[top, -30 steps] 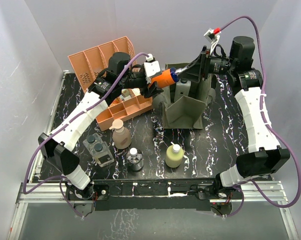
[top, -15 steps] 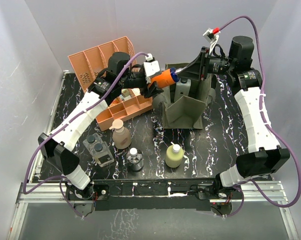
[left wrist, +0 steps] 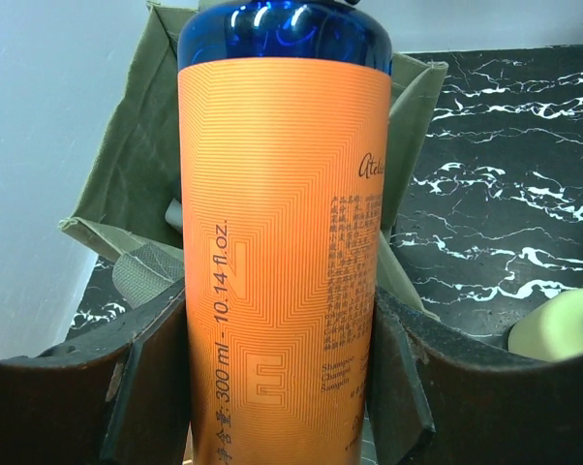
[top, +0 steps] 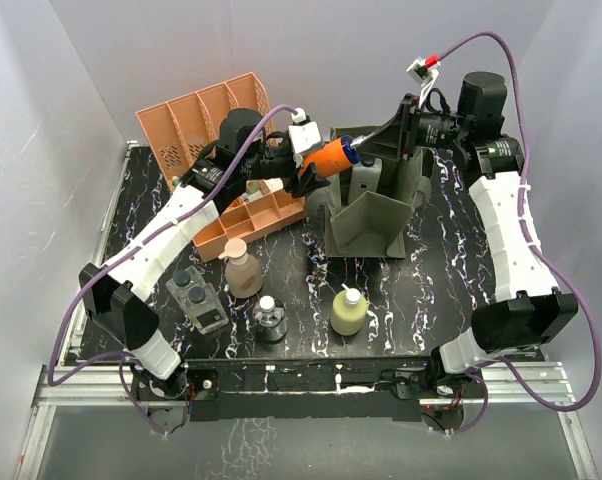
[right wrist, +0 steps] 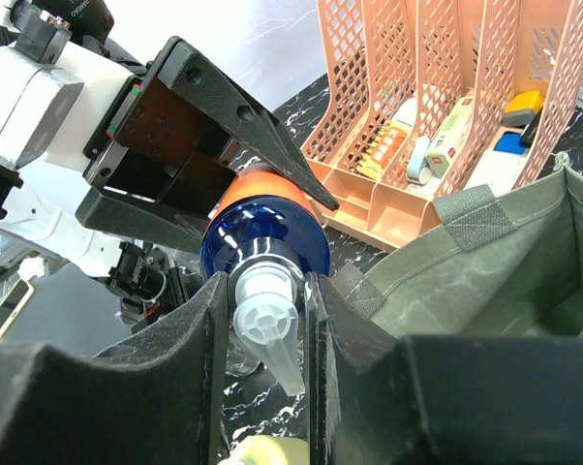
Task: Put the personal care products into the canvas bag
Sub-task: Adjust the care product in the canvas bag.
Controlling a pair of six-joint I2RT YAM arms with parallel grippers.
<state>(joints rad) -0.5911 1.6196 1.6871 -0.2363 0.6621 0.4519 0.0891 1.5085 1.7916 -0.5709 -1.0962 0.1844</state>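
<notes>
My left gripper (top: 313, 162) is shut on the orange-and-blue pump bottle (top: 328, 156) and holds it on its side in the air by the left rim of the olive canvas bag (top: 373, 222). In the left wrist view the pads (left wrist: 400, 373) press both sides of its orange body (left wrist: 277, 242). My right gripper (top: 369, 148) is shut on its clear pump head (right wrist: 267, 320). On the table stand the tan pump bottle (top: 243, 270), the clear twin pack (top: 196, 298), the small clear round bottle (top: 270, 318) and the yellow white-capped bottle (top: 348, 310). I cannot make out the white bottle.
The salmon slotted rack (top: 196, 115) stands at the back left, with its low tray of small boxes and tubes (top: 256, 215) under my left arm. The bag's mouth (right wrist: 524, 271) is open beside the bottle. White walls close in the table on three sides.
My right gripper has reached left from above the bag and closed round the bottle's pump head. My left gripper keeps hold of the bottle and has barely shifted.
</notes>
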